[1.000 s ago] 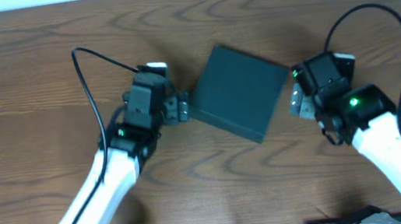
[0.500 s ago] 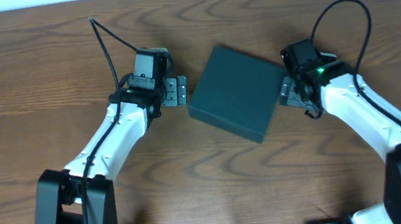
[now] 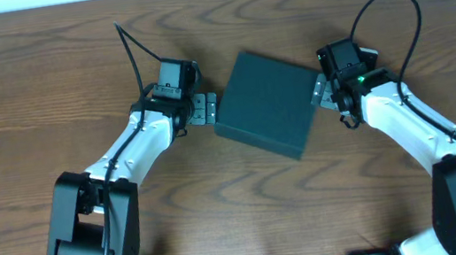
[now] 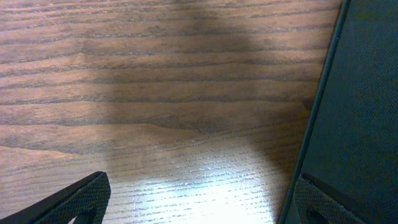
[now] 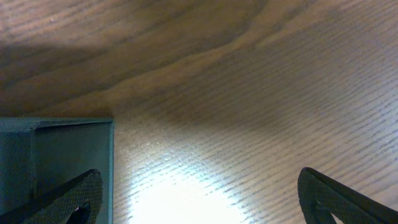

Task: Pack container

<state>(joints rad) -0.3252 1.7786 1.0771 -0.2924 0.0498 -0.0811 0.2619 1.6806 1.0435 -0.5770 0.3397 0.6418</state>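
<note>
The container (image 3: 267, 116) is a dark green-black square box, lid shut, lying turned at an angle in the middle of the wooden table. My left gripper (image 3: 201, 110) is open at the box's left edge; in the left wrist view (image 4: 199, 202) its right finger overlaps the box (image 4: 360, 112) and its left finger is over bare wood. My right gripper (image 3: 321, 92) is open at the box's right corner; in the right wrist view (image 5: 199, 199) its left finger overlaps the box corner (image 5: 56, 155). No snack packets are in view.
The wooden table (image 3: 44, 91) surrounds the box on all sides. Black cables loop from both arms above the table. A white wall edge runs along the far side.
Both arms have moved up the table toward the box. The left gripper has closed in on the box's left edge and the right gripper on its right corner. The box has barely shifted.
</note>
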